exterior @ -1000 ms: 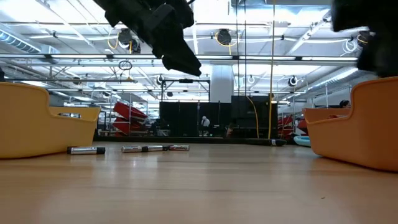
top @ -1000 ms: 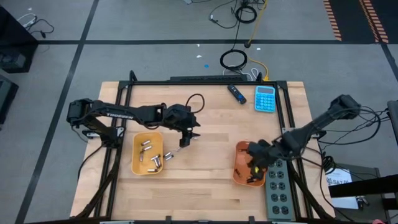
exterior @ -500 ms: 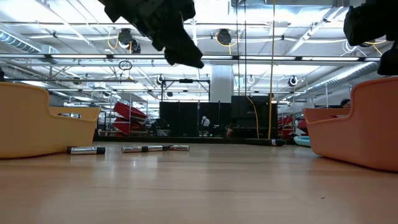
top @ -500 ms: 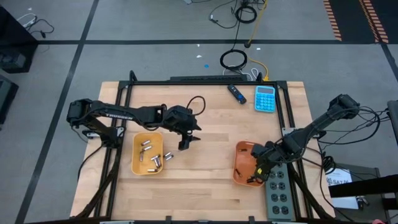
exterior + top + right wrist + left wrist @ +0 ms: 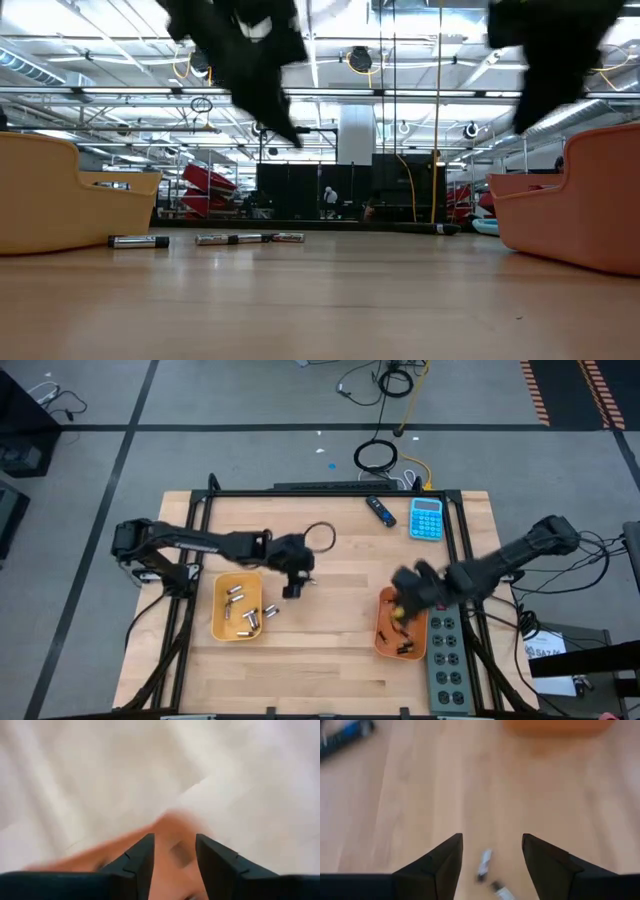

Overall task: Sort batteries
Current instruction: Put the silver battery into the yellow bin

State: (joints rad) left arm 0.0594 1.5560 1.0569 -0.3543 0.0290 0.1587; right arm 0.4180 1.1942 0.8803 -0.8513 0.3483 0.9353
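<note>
sorting in progress on the table [image 5: 330, 660]: yellow tray [image 5: 222, 628] at left holds the silvery batteries [image 5: 245, 618], orange tray [image 5: 385, 640] at right holds the dark ones [image 5: 403, 648]. left gripper [image 5: 292, 586] hangs above bare wood just right of the yellow tray, fingers [image 5: 442, 865] apart and empty; loose batteries [image 5: 483, 864] lie on the wood below it, one lined up between the fingers. right gripper [image 5: 405, 582] hovers over the orange tray's far edge, fingers [image 5: 140, 860] apart, nothing visibly held. judged step: left arm reaching for the next pick. next move calls for a straight descent, closing on one cell without knocking its neighbour
</note>
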